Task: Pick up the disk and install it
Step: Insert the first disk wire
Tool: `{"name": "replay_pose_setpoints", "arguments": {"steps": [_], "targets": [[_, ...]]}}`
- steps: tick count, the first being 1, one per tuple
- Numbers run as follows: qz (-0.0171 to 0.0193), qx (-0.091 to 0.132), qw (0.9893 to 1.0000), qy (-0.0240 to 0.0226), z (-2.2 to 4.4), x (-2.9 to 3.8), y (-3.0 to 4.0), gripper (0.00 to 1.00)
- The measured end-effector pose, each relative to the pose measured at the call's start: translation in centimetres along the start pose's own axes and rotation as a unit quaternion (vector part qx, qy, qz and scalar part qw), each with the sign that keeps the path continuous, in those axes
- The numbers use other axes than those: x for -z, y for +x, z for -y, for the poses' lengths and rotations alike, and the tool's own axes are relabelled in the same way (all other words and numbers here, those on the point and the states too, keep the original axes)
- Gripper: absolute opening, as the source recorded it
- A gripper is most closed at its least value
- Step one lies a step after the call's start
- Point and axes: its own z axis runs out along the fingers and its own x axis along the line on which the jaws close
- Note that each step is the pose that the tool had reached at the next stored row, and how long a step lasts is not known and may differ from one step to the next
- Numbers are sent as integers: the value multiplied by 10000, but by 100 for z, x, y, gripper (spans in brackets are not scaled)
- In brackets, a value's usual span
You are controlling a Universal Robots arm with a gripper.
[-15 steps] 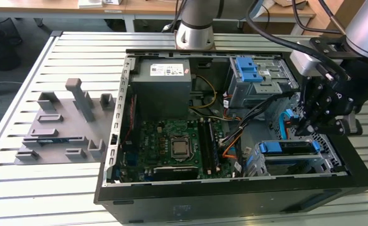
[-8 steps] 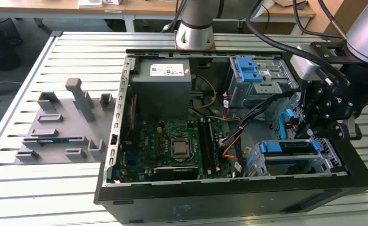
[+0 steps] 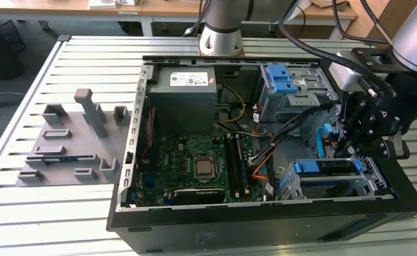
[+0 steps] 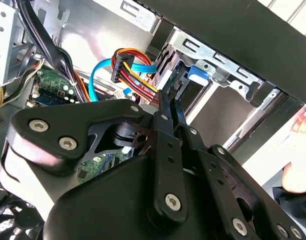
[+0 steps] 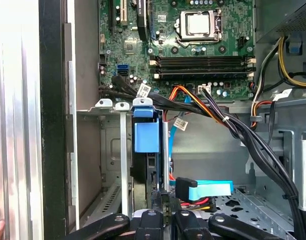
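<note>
Gripper [image 5: 165, 207] linkage looming closest; I'm seeing its fingers pressed together, near the blue cable. The disk is sitting upright in the drive cage [image 5: 110, 150], partly slid in, cables [image 5: 232, 127] draping clear beside it.

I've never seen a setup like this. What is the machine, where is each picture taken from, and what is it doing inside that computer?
It is one robot arm with a black gripper. The exterior view is from a camera off the arm: an opened computer case lies on a slatted table, beside a grey holder rack. Both wrist views come from cameras riding on the arm. They look into the case at the green circuit board, cables and a metal drive cage. The gripper reaches down at that cage, where the disk with its blue rail sits upright.
</note>
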Motion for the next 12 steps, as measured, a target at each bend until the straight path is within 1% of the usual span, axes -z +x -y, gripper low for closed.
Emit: {"name": "replay_pose_setpoints", "arguments": {"steps": [5, 12], "targets": [[-2, -45, 10000, -25, 20, -12, 4, 16], [-2, -56, 10000, -28, 24, -42, 39, 16]]}}
